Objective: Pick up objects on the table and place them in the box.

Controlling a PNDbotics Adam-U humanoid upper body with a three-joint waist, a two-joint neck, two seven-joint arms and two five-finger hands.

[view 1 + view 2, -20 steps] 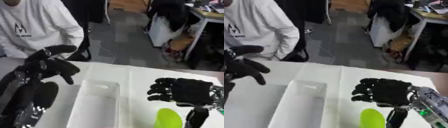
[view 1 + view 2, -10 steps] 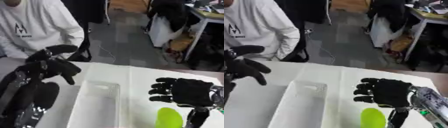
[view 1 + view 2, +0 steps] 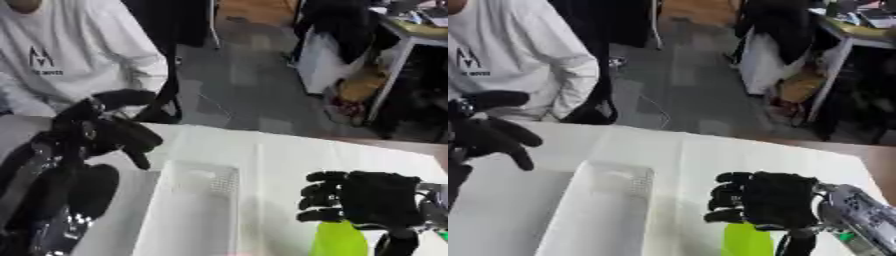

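A: Start with the biggest thing. What's under the hands?

B: The white table [image 3: 289, 155], running out ahead of both hands. On it, to the left of the right hand and just right of the left one, sits the box [image 3: 188, 210], a long clear tray lying lengthwise away from the robot. I can see nothing in the part of it that shows.

A: And the hands?

B: The left hand [image 3: 109, 135] is raised at the box's far left corner, fingers relaxed and spread, thumb out, holding nothing. The right hand [image 3: 767, 200] hangs to the right of the box, back of the hand up, fingers stretched out toward the box, holding nothing that I can see.

A: Where's the thing to be picked up?

B: A lime-green object [image 3: 745, 241], smooth and rounded, lies on the table directly below the right hand's outstretched fingers, nearer the robot. I can't tell whether the fingertips touch it; it looks just beneath them.

A: So which step is this?

B: I'd judge it the reach before the grasp. Nothing is held.

A: Next move?

B: Likely the right hand lowers, closes its fingers and thumb round the green object, then carries it leftward over the box rim. The rounded shape may slip if it is taken too near its end.
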